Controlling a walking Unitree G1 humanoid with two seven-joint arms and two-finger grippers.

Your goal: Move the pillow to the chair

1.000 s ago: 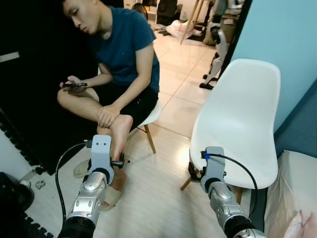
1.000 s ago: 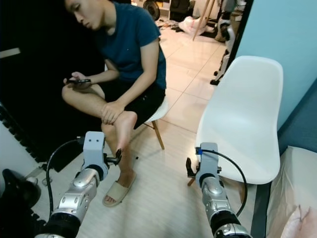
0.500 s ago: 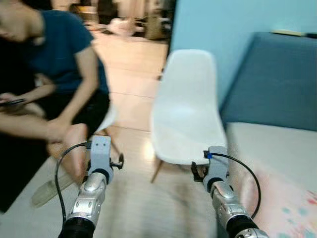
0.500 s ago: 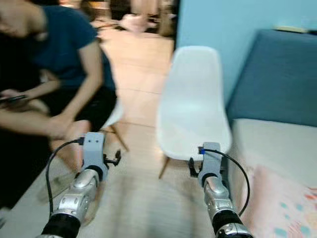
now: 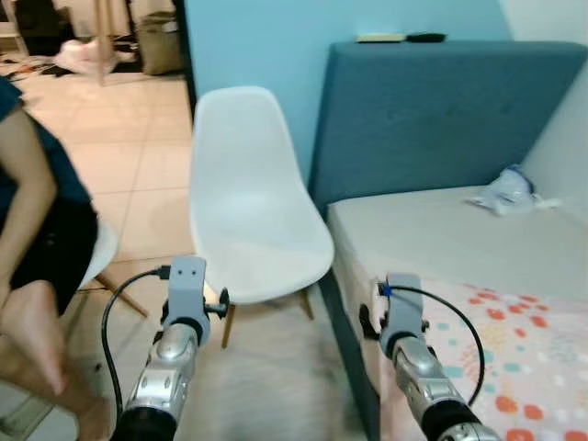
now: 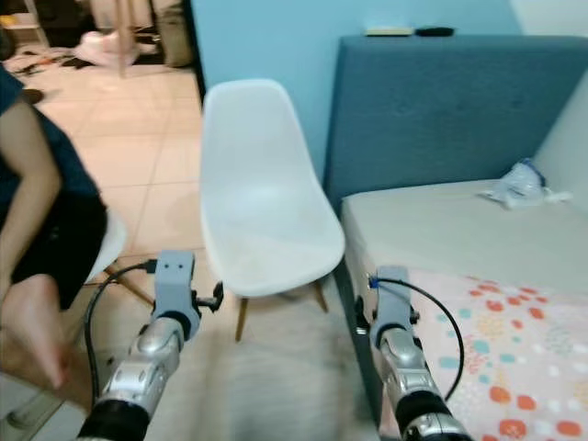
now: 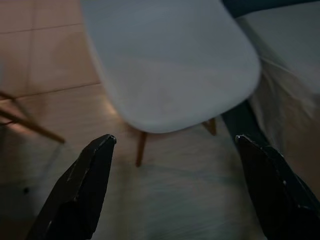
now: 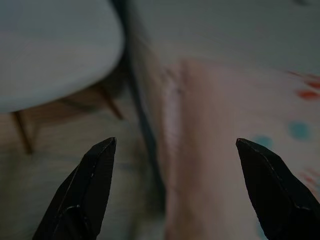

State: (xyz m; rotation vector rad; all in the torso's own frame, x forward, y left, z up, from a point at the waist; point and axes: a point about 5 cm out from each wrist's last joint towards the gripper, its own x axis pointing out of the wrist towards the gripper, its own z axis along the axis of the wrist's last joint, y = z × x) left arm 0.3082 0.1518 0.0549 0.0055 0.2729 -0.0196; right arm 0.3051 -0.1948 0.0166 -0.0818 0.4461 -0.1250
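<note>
A white shell chair (image 5: 253, 211) on wooden legs stands on the floor left of centre, its seat bare. To its right, on a bed, lies a pink fabric with coloured spots (image 5: 514, 349); I cannot tell whether it is the pillow or a cover. My left arm (image 5: 175, 349) reaches forward in front of the chair. The left gripper (image 7: 175, 140) is open above the floor, just short of the chair's seat (image 7: 170, 65). Beside the bed's near corner my right arm (image 5: 418, 358) is held out. The right gripper (image 8: 175, 142) is open over the edge of the spotted fabric (image 8: 225, 125).
A bed with a bare pale mattress (image 5: 441, 230) and a blue headboard (image 5: 432, 110) takes up the right side. A crumpled white thing (image 5: 505, 191) lies near the headboard. A seated person (image 5: 37, 230) is at the left edge. Tiled floor stretches behind the chair.
The camera has swung to the right: the person slid to the left edge, the chair shifted left, and the bed and headboard came into view. Both arms keep their pose.
</note>
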